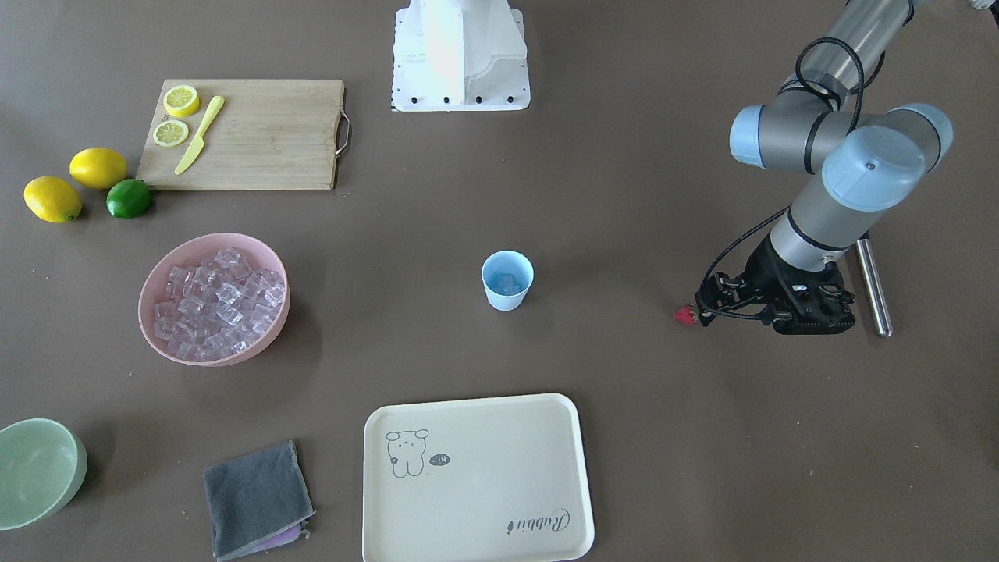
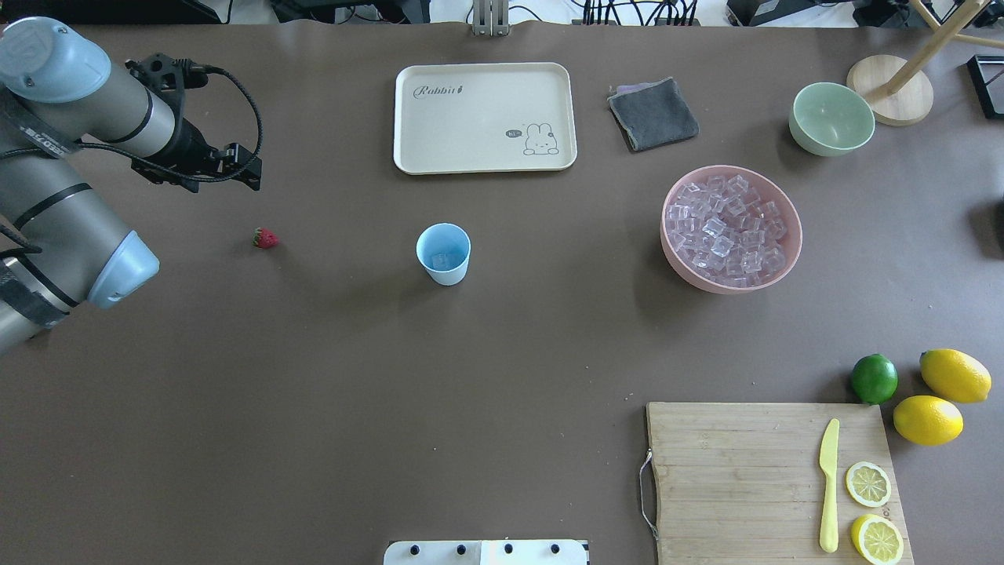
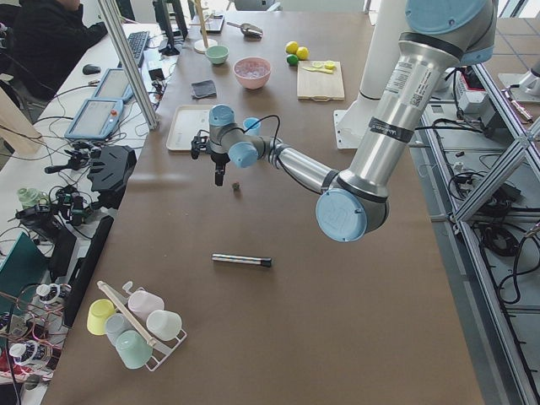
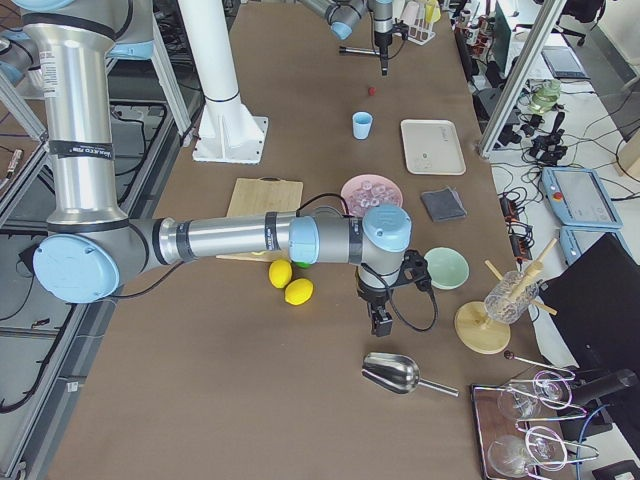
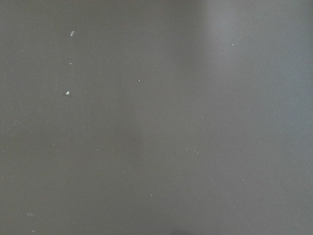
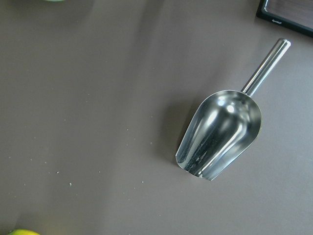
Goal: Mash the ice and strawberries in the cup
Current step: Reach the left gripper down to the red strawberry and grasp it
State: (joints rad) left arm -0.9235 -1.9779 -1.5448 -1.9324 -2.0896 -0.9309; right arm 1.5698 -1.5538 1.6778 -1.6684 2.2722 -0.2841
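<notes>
The light-blue cup (image 1: 507, 300) (image 2: 443, 271) stands upright mid-table with a few ice cubes (image 1: 507, 284) (image 2: 445, 258) inside. More ice (image 1: 218, 300) (image 2: 729, 227) fills the pink bowl (image 1: 148, 285). One small red strawberry (image 1: 685, 314) (image 2: 265, 238) lies on the table, apart from the cup. My left gripper (image 2: 249, 176) (image 1: 812, 312) points down above the table beside the strawberry, clear of it; I cannot tell whether it is open. My right gripper (image 4: 381, 322) hangs over a metal scoop (image 6: 220, 134) near the table's end, seen only from the side.
A steel rod (image 1: 872, 285) lies just beyond my left gripper. A cream tray (image 2: 485, 118), grey cloth (image 2: 653, 114) and pale green bowl (image 2: 831, 118) line the far side. A cutting board (image 2: 737, 471) holds a yellow knife and lemon halves; lemons and a lime (image 2: 874, 378) lie beside it.
</notes>
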